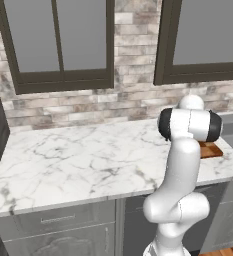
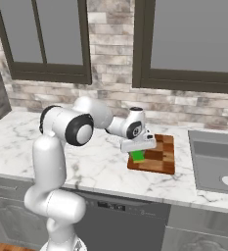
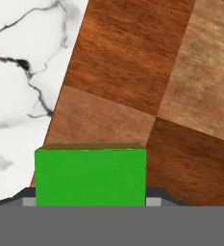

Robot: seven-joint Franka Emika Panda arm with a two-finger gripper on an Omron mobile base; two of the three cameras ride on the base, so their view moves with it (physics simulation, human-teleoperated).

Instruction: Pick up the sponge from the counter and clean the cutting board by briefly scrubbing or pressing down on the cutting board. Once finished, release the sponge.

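On my left the counter (image 2: 17, 132) runs bare under the window (image 2: 42, 39); my pincer (image 2: 136, 153) pinches the sponge (image 2: 137, 156) over the cutting board's (image 2: 162, 157) near-left corner. Just right of the board sits the sink (image 2: 216, 162); from the left base camera my own arm hides most of the board.

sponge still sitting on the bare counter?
No, in the right base view the sponge is over the cutting board, under the gripper.

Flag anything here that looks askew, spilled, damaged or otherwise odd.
Nothing stands out. The sponge sits in the gripper over the near left part of the cutting board, which lies flat on the counter beside the sink. No spill or damage shows.
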